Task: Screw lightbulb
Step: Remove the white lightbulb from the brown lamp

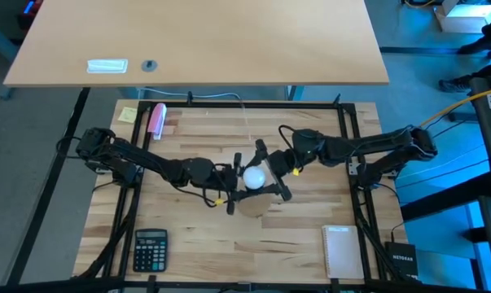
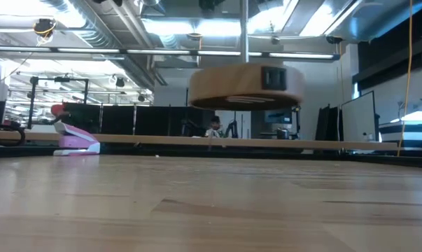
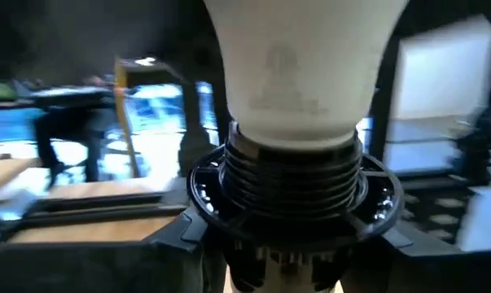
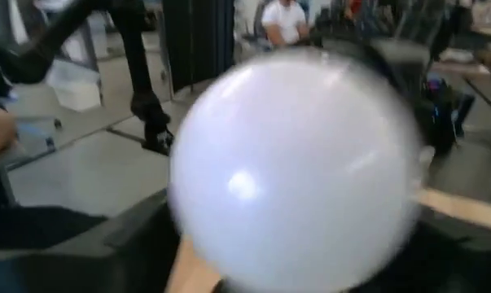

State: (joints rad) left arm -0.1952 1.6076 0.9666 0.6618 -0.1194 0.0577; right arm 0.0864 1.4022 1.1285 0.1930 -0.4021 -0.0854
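The white lightbulb (image 1: 254,176) stands upright over the table's middle. Its ribbed screw base (image 3: 292,175) sits in the black socket (image 3: 294,221) of a round wooden disc (image 2: 245,87). The low view shows that disc level and well above the tabletop. My left gripper (image 1: 235,181) comes in level from the table's left and is shut on the socket. My right gripper (image 1: 271,172) comes in level from the right and is open. Its far finger (image 1: 262,151) and near finger (image 1: 282,194) stand on either side of the globe (image 4: 294,171), apart from it. My left gripper pinches the black socket between its two fingers, which show as dark tips (image 3: 176,232) on either side of the collar. It comes in level from the table's left. Socket, disc and bulb are lifted clear of the table, upright. The pads themselves are hidden below the collar.
A calculator (image 1: 150,249) lies near the front left and a notepad (image 1: 343,251) near the front right. A pink stapler (image 1: 157,120) and a yellow note (image 1: 128,114) lie at the far left. Bare wood lies under the raised disc. A person sits in the room beyond (image 2: 214,127).
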